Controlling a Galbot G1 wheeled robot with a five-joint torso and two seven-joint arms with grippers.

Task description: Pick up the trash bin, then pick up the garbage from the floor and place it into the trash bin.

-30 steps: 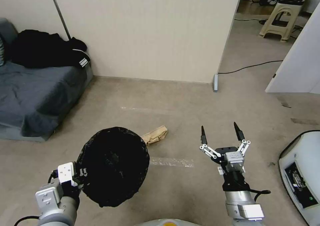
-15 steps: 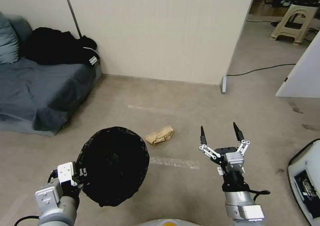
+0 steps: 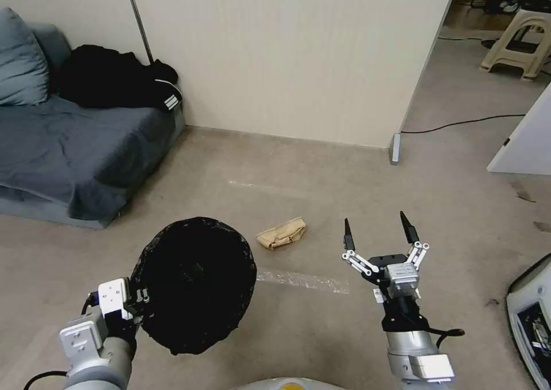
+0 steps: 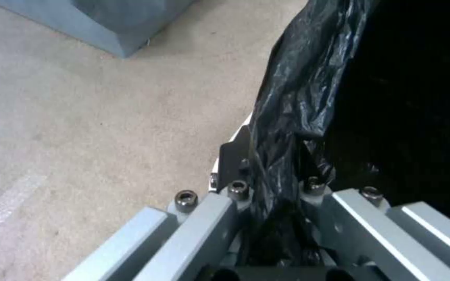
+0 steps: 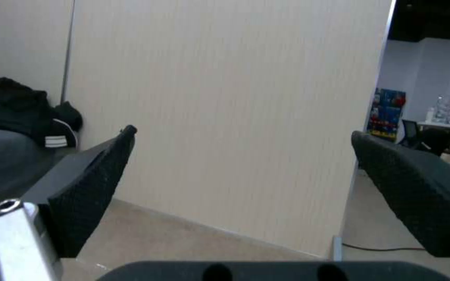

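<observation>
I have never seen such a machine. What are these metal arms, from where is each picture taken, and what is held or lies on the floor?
This is a wheeled robot with two arms. The wide picture comes from a camera on its head, looking down at the floor. The other two pictures come from cameras on its wrists.

The left gripper is shut on the rim of the round trash bin lined with a crinkly black plastic bag, held off the floor; the left wrist view shows that bag pinched between its jaws. The right gripper holds nothing, its jaws wide open, facing a beige wall.

On the beige floor lies a crumpled tan paper bag, just beyond the bin.
</observation>
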